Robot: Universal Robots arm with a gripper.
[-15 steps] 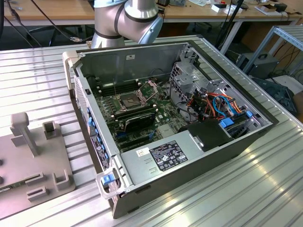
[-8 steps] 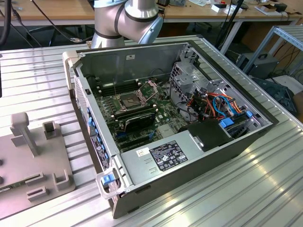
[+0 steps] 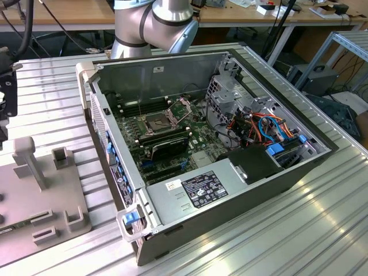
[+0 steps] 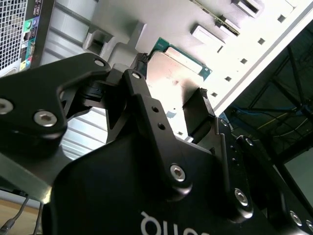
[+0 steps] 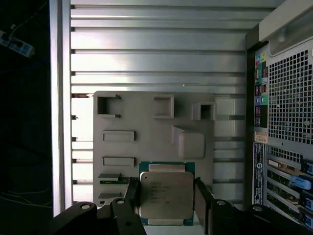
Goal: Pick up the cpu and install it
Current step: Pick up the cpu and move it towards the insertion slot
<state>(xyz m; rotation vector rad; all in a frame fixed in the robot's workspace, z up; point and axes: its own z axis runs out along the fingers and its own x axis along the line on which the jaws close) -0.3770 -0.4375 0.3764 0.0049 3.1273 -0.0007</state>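
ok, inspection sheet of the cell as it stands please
Surface: ribbed aluminium table, carrying the case and the fixture plate.
Job's things: cpu between the gripper's fingers, well above the grey fixture plate; socket in the open PC case has its plate hinged up and looks unfilled.
Clutter: nothing seen.
Grippers: gripper straddles the cpu in both wrist views; cpu is gripped.
Cables: orange and blue leads inside the case.
Surroundings: wooden benches; arm behind the case.

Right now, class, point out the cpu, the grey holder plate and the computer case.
cpu (image 5: 166, 196): first wrist view, centre of its metal top.
grey holder plate (image 5: 146, 125): first wrist view, bare flat area between pockets.
computer case (image 3: 184, 72): exterior view, inner wall.
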